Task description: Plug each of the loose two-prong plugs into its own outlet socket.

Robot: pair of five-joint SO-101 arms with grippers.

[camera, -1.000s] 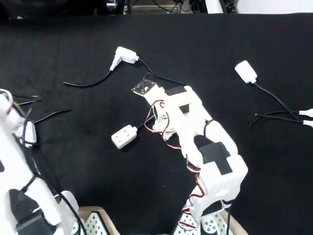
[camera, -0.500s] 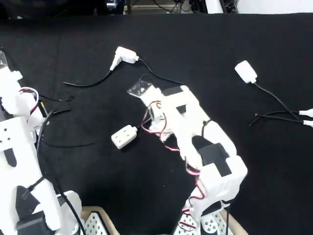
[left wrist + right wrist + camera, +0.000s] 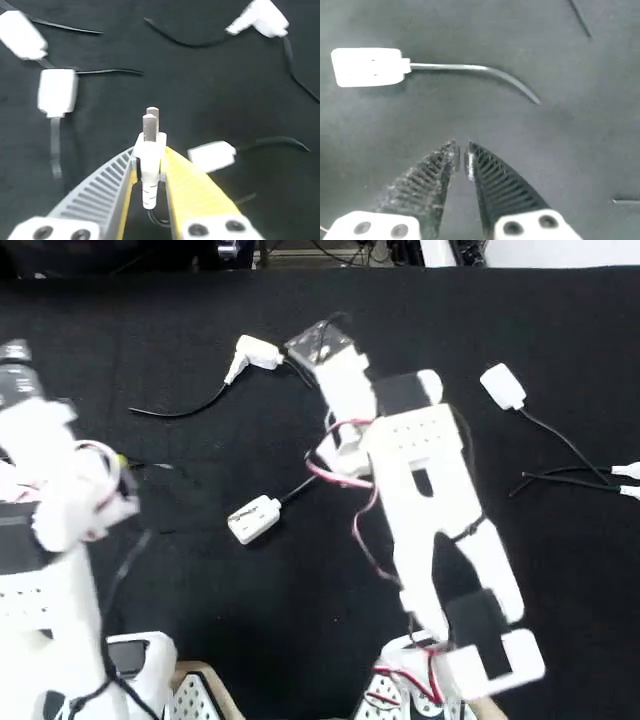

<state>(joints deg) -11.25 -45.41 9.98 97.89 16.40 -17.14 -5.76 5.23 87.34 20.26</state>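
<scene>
Two tools over black bench (image 3: pixel 560 570): left tool (image 3: pixel 150 156) clamps two-prong plug (image 3: pixel 150 134), prongs pointing away; right tool (image 3: pixel 462 151) narrow, tips almost touching.

1. Held two-prong plug (image 3: pixel 149 167): rear end and cord visible between the left gripper (image 3: pixel 150 153) fingers.
2. Outlet socket (image 3: pixel 214 154) just beyond the yellow finger (image 3: pixel 192 187): near corner covered by it.
3. White body (image 3: pixel 19 34) far ahead of the fingers: blurred, cut by the edge. Plug or socket, cannot tell.
4. Left arm (image 3: pixel 55 510), high view: blurred, fingers not distinguishable.
</scene>
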